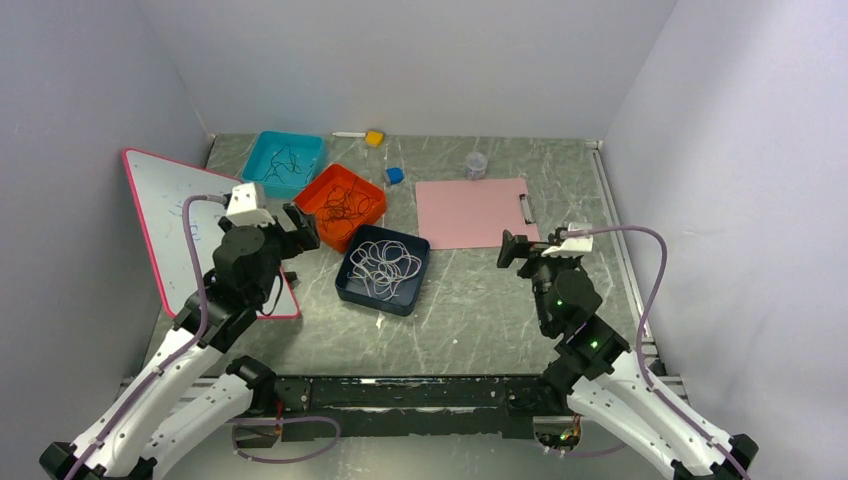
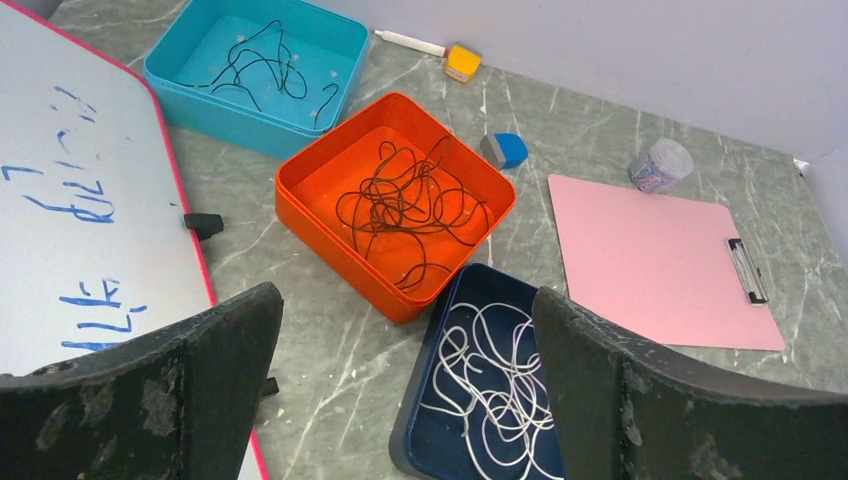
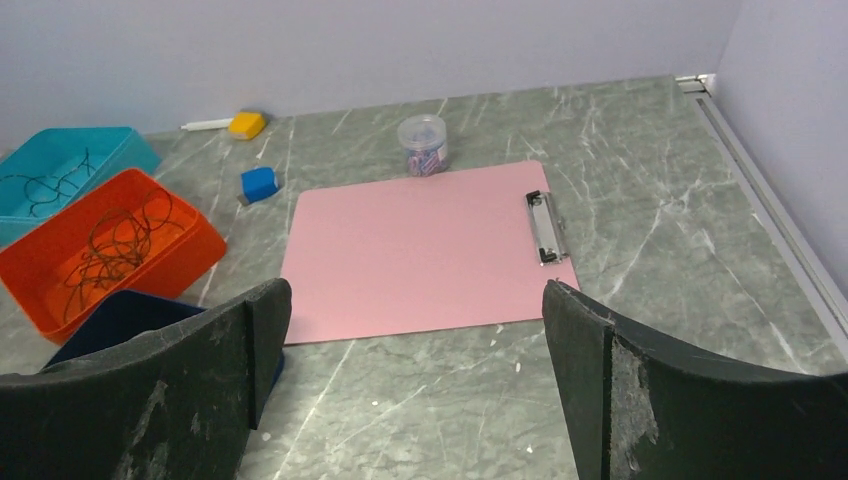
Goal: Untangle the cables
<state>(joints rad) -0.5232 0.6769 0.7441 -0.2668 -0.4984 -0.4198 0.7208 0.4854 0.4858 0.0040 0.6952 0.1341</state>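
Over the left of the desk [image 1: 480, 300], the left tool [image 1: 303, 228] hangs open, empty. Dark cables [image 2: 255, 62] lie in the teal box [image 2: 230, 118], a dark tangle [image 2: 410, 205] in the orange box [image 2: 340, 265], white cables [image 2: 495, 380] in the blue box [image 1: 375, 298]. The right tool [image 1: 512, 248] is open by the pink clipboard [image 1: 470, 212].

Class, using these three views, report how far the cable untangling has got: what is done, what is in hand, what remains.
Done: possibly little; a few dark cables lie loose in the teal bin. In hand: nothing; the left gripper and right gripper are open and empty. Remaining: the dark tangle in the orange bin and the overlapping white cables in the navy bin.
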